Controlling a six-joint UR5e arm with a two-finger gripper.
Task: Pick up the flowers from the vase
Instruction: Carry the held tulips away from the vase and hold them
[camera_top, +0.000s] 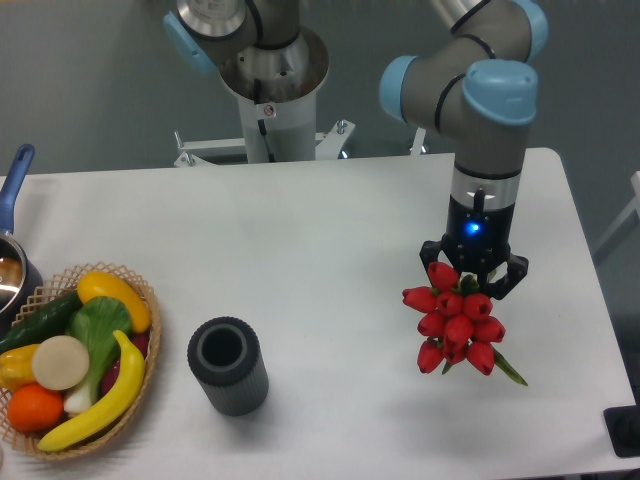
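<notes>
**Tulips clear of the pot, held at the worktop's right**

Nearest the lens, at lower left, a round wicker basket (75, 360) brims with mock produce: yellow banana, orange, green cucumber, pale disc. Just to its right stands the short dark grey ribbed cylindrical vase (229, 366), upright, its mouth visibly hollow and with nothing in it. Well apart from it, across the white worktop (300, 250) to the right, hangs the tight bunch of red closed tulip buds (456, 326), a long green leaf trailing toward the lower right. The black two-finger pincer (474, 279) is closed around the bunch at its upper end, the buds spilling below and toward the camera; the stems themselves are hidden. The bunch's long axis runs roughly down from the pincer. Judged from this, the lift is done, flowers and vase fully separated. Behind rise the grey-and-blue arm and its base.
</notes>
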